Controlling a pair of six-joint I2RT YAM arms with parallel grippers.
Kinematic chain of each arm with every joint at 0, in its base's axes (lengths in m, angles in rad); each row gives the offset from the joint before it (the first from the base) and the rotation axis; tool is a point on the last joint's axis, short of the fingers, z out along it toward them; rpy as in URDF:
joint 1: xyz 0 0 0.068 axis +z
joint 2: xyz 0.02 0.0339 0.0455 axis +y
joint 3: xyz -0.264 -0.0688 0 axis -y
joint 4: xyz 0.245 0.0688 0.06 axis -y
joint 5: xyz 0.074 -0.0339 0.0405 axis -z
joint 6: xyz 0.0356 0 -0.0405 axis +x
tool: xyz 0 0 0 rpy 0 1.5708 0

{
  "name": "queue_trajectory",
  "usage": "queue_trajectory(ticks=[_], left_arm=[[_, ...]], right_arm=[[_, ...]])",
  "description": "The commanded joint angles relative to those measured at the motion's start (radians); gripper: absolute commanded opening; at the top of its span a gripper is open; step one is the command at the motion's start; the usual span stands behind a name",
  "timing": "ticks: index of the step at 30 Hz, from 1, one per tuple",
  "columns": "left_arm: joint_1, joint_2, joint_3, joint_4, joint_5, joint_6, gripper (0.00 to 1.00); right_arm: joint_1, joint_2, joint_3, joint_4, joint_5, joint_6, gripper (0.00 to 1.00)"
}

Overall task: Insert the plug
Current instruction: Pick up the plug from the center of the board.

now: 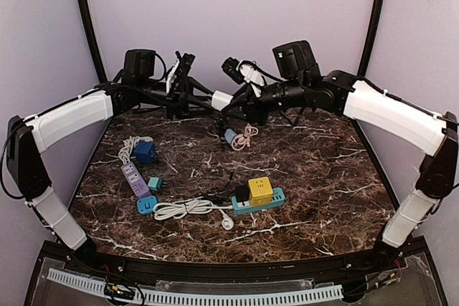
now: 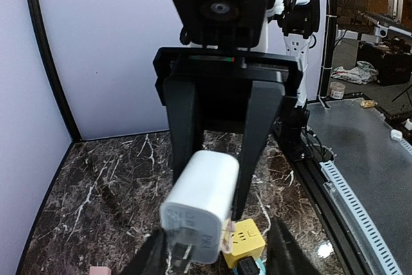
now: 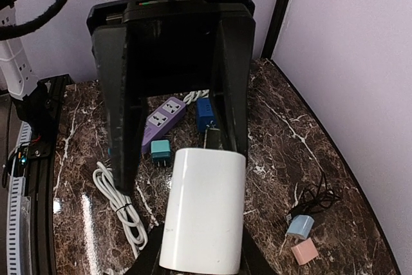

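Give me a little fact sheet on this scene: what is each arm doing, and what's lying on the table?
Held item: white charger, raised in the air
Right gripper: shut on the white charger
Left gripper: facing it, jaws apart
Prongs: pointing toward the left arm's camera
On the marble table: teal power strip with a yellow adapter on it, purple power strip, white cable
Charger plugged in: not yet

Open tabletop (image 1: 337, 170) at right, teal strip (image 1: 276, 198), white cable (image 1: 183, 209), purple strip (image 1: 135, 179) crowding left-centre.
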Motion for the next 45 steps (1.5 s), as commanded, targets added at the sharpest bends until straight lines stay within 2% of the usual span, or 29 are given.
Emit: queue_trajectory(ticks=[1, 2, 5, 9, 12, 13, 15, 16, 18, 22, 26, 30, 35, 37, 39, 41, 43, 45], left_arm=[[-0.023, 0.002, 0.022, -0.019, -0.006, -0.013, 0.34], [-0.024, 0.002, 0.023, -0.017, -0.006, -0.018, 0.28], [-0.028, 0.003, 0.022, -0.012, 0.004, -0.027, 0.24], [-0.043, 0.017, 0.009, 0.052, 0.011, -0.096, 0.14], [-0.052, 0.020, -0.015, 0.128, 0.018, -0.137, 0.02], [-0.052, 0.017, -0.020, 0.139, 0.018, -0.150, 0.01], [-0.052, 0.010, -0.042, 0.181, 0.005, -0.172, 0.01], [-0.052, 0.006, -0.062, 0.226, -0.019, -0.184, 0.01], [-0.050, -0.006, -0.107, 0.317, -0.047, -0.228, 0.01], [-0.051, -0.013, -0.160, 0.456, -0.037, -0.346, 0.01], [-0.051, -0.009, -0.193, 0.530, -0.034, -0.461, 0.01], [-0.052, -0.009, -0.251, 0.642, -0.050, -0.559, 0.01], [-0.059, 0.000, -0.267, 0.678, -0.052, -0.585, 0.01], [-0.060, 0.003, -0.269, 0.677, -0.050, -0.578, 0.01], [-0.059, 0.005, -0.269, 0.682, -0.049, -0.577, 0.01], [-0.060, 0.007, -0.266, 0.681, -0.045, -0.573, 0.01], [-0.060, 0.010, -0.263, 0.661, -0.037, -0.558, 0.01], [-0.060, 0.012, -0.263, 0.631, -0.032, -0.525, 0.01]], right_arm=[[0.012, 0.011, 0.003, 0.026, -0.030, -0.028, 0.00], [0.012, 0.008, 0.001, 0.026, -0.026, -0.028, 0.00], [0.011, 0.005, -0.003, 0.030, -0.026, -0.034, 0.00], [0.013, 0.014, -0.002, 0.048, -0.044, -0.034, 0.00], [0.013, 0.015, -0.005, 0.067, -0.046, -0.025, 0.00], [0.013, 0.012, -0.010, 0.078, -0.044, -0.021, 0.00], [0.013, -0.002, -0.032, 0.105, -0.021, -0.006, 0.20], [0.012, -0.015, -0.057, 0.128, -0.001, 0.002, 0.37], [0.012, -0.050, -0.123, 0.198, 0.030, 0.020, 0.60], [0.006, -0.118, -0.243, 0.323, 0.063, 0.097, 0.81], [-0.003, -0.173, -0.321, 0.354, 0.045, 0.155, 0.95], [-0.005, -0.194, -0.379, 0.380, 0.041, 0.226, 0.91], [-0.006, -0.194, -0.432, 0.503, 0.026, 0.292, 0.77], [-0.007, -0.182, -0.429, 0.526, 0.015, 0.301, 0.65], [-0.009, -0.171, -0.423, 0.534, 0.000, 0.311, 0.47], [-0.012, -0.165, -0.422, 0.543, -0.018, 0.323, 0.34], [-0.017, -0.164, -0.424, 0.553, -0.038, 0.334, 0.33], [-0.020, -0.168, -0.427, 0.557, -0.046, 0.343, 0.37]])
